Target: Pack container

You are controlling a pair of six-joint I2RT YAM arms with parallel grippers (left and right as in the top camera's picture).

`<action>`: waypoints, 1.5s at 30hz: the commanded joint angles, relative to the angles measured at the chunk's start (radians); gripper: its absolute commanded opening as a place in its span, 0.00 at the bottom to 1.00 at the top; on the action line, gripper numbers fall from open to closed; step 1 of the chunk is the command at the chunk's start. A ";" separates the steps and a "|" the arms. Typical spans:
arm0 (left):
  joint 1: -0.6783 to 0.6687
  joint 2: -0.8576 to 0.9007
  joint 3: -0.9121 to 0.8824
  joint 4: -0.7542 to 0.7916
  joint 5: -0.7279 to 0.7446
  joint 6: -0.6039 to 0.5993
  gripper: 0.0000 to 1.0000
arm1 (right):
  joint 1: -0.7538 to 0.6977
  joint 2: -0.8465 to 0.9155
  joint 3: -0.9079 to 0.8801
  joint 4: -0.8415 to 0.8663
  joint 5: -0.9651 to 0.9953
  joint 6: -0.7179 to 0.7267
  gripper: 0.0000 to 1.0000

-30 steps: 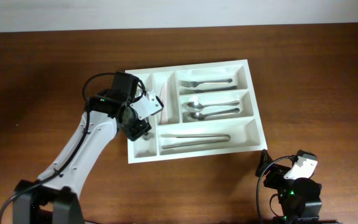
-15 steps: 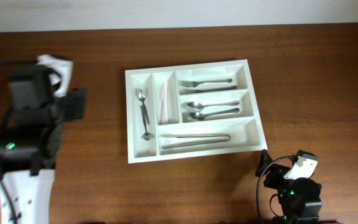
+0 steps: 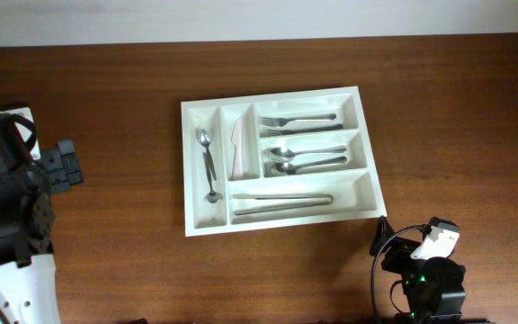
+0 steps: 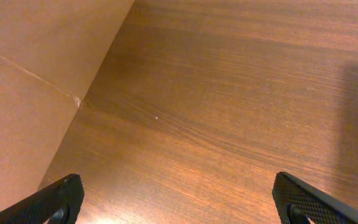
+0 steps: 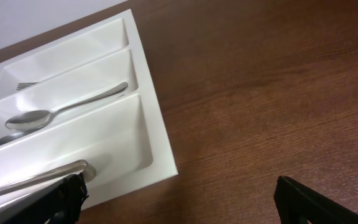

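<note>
The white container lies at the table's middle, with cutlery in all five compartments. Two teaspoons lie in the left narrow slot and a knife in the one beside it. Forks, spoons and a long steel utensil fill the wider ones. My left gripper stands open at the far left, with only bare wood between its fingers. The right gripper is open and empty just off the container's near right corner.
The left arm's body fills the table's left edge. The right arm sits folded at the front right. In the left wrist view a pale flat surface meets the wood on the left.
My left gripper opened over the left narrow slot, left a teaspoon there, and swung away to the table's far left. The right arm has not moved.
</note>
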 commanded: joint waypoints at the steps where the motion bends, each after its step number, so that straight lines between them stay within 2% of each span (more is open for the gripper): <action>1: 0.006 -0.006 0.001 -0.003 0.016 -0.016 0.99 | -0.008 -0.011 -0.008 0.003 0.019 -0.002 0.99; 11: 0.006 -0.006 0.001 -0.004 0.014 -0.016 0.99 | -0.008 -0.011 -0.008 0.003 0.019 -0.002 0.99; 21: 0.006 -0.011 0.001 -0.090 -0.003 -0.016 0.99 | -0.008 -0.011 -0.008 0.003 0.019 -0.002 0.99; 24: 0.006 -0.048 0.000 -0.101 0.052 -0.016 0.99 | -0.008 -0.011 -0.008 0.003 0.019 -0.002 0.99; 26: 0.006 -0.133 -0.018 -0.033 0.153 -0.016 0.99 | -0.008 -0.011 -0.008 0.003 0.019 -0.002 0.99; 31: 0.005 -0.315 -0.151 0.143 0.279 -0.016 0.99 | -0.008 -0.011 -0.008 0.003 0.019 -0.002 0.99; 37: -0.003 -0.495 -0.482 0.429 0.293 -0.016 0.99 | -0.008 -0.011 -0.008 0.003 0.019 -0.002 0.99; 45: -0.129 -0.672 -0.883 0.718 0.299 -0.016 0.99 | -0.008 -0.011 -0.008 0.003 0.019 -0.002 0.99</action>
